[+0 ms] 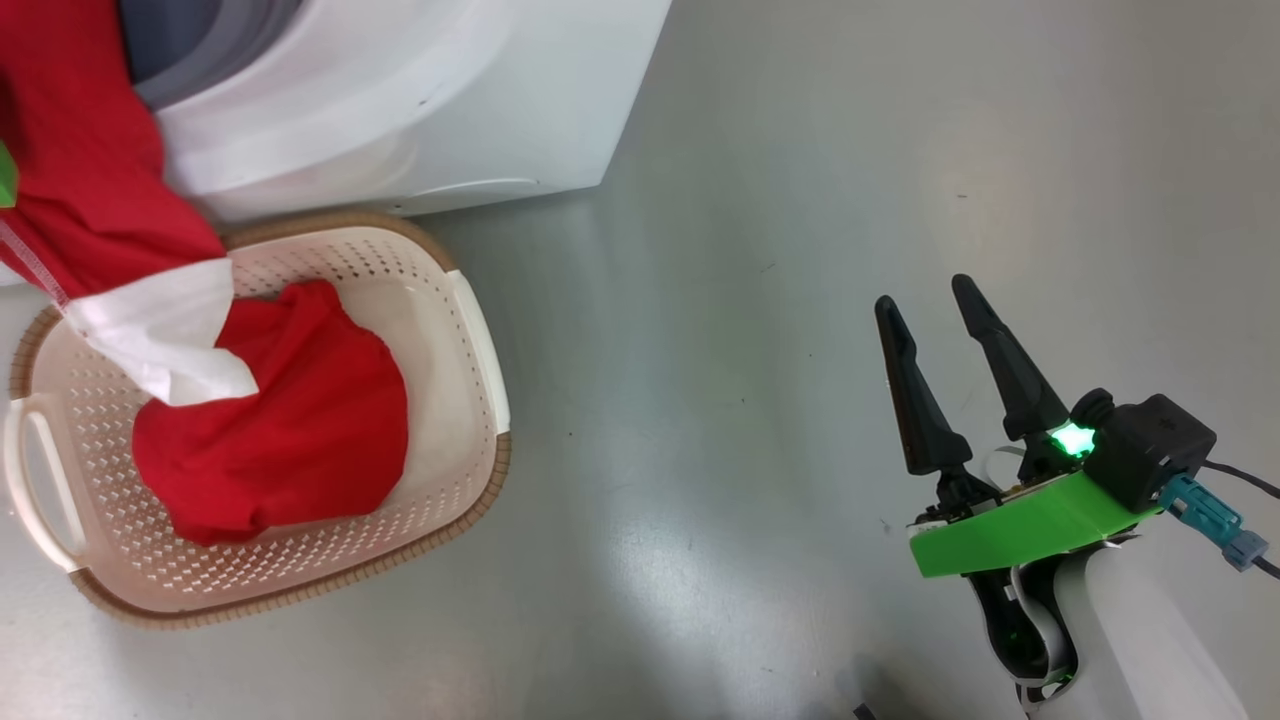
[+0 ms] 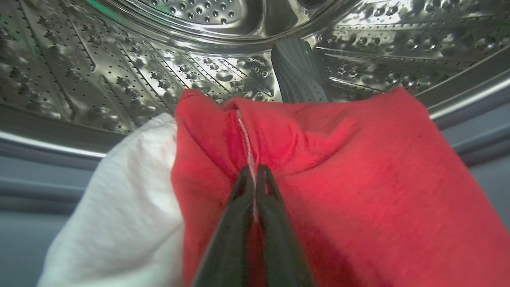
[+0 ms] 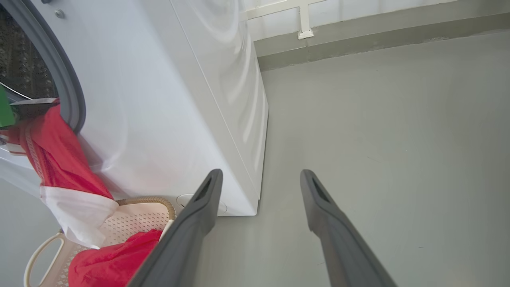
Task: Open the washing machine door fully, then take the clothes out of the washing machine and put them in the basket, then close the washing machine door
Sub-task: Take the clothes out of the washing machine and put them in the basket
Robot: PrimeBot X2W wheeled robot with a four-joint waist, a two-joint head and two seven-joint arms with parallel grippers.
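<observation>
The left hand (image 2: 253, 169) is pinching shut on a seam of the clothes (image 2: 318, 179), its two fingers pressing together on the red fabric at the mouth of the drum (image 2: 119, 79). The garment is spilling out of the washing machine (image 1: 450, 100) past the grey gasket (image 3: 73, 95). Another red piece is lying in the basket (image 1: 480, 350), and the garment's white end is hanging over the basket's rim at ten o'clock. The right hand (image 1: 925, 294) is hovering wide open, holding nothing, above the floor (image 1: 720, 250), with the basket sitting at nine o'clock from it and the machine at eleven o'clock.
</observation>
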